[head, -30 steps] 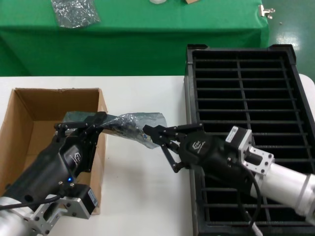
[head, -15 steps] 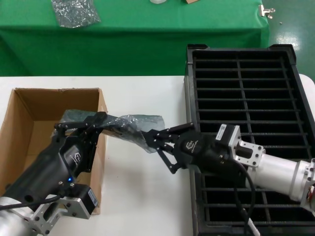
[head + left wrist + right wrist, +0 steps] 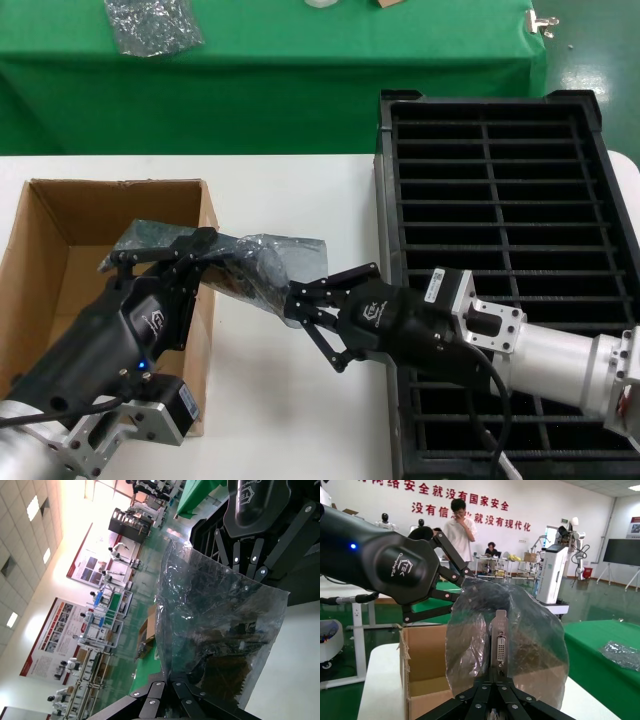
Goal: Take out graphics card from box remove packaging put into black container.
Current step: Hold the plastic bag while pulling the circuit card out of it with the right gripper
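While the packaging [image 3: 250, 262] hangs above the white table [image 3: 290, 180], both grippers are closed on it, one near its middle and one at its near-right end. The left gripper [image 3: 200, 243] pinches the middle part of the shiny bag, just above the right wall of the box [image 3: 60, 260]. Its fingers are almost together, with only the bag between them. The right gripper [image 3: 293, 303] holds the near-right end of the bag, and in the right wrist view its fingers [image 3: 492, 687] meet under the silver bracket of the graphics card [image 3: 499, 645]. The card is inside the bag, with its port facing this camera. In the left wrist view the bag [image 3: 215, 625] is seen stretched between the two grippers, and the dark board shows through the plastic.

The black container [image 3: 500, 200] stands at the right on the table, and the right arm lies across its near-left part. A smaller silver-grey bag [image 3: 150, 25] lies on the green table [image 3: 300, 60] far behind.

Compared with one second ago, the right gripper has moved to the left and a little nearer, away from the container. The bag is now more bunched and reaches less far to the right. The left gripper stays in the same place.
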